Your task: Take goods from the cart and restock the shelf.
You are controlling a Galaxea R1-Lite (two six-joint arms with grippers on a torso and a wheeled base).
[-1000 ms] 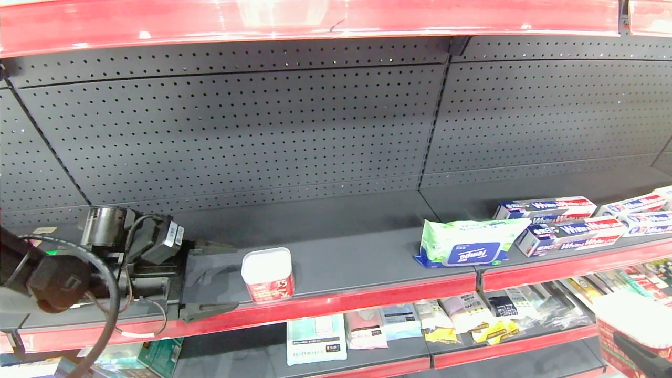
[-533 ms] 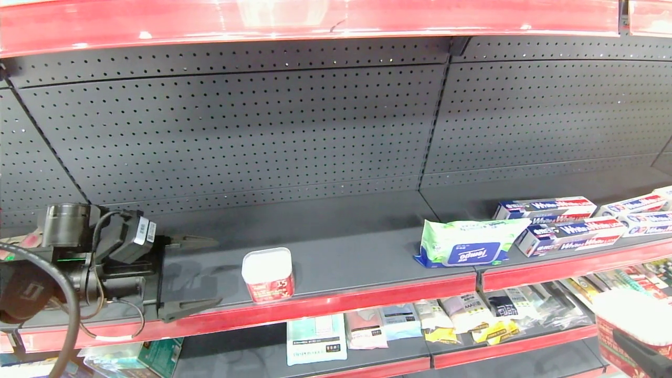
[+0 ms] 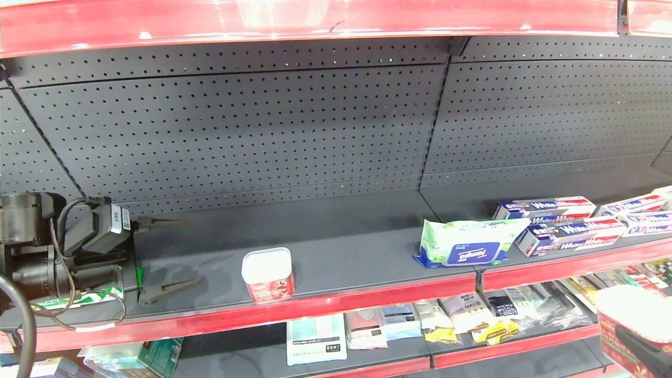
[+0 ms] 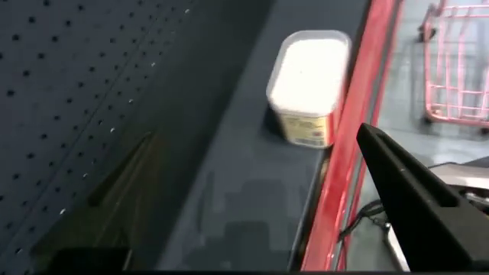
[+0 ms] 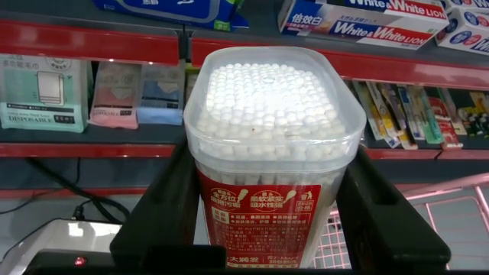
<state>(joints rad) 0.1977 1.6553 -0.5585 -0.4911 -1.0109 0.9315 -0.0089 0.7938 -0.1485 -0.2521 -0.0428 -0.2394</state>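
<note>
L gripper point(image 3: 189, 251) open; tub point(image 3: 267, 275) ahead of tips, apart.

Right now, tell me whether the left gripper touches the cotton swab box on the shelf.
Apart. Head view shows bare shelf between the left gripper's open fingers and the cotton swab box.

Dark grey perforated back panel point(image 3: 294, 126) is standing right behind the left claw point(image 3: 181, 253). Dark shelf board point(image 3: 357, 252) is lying under the claw, with a red price rail point(image 3: 367, 296) running along just in front. A red strip point(image 3: 315, 18) is catching glare high above it. Grey floor point(image 4: 409, 84) is showing below.
</note>
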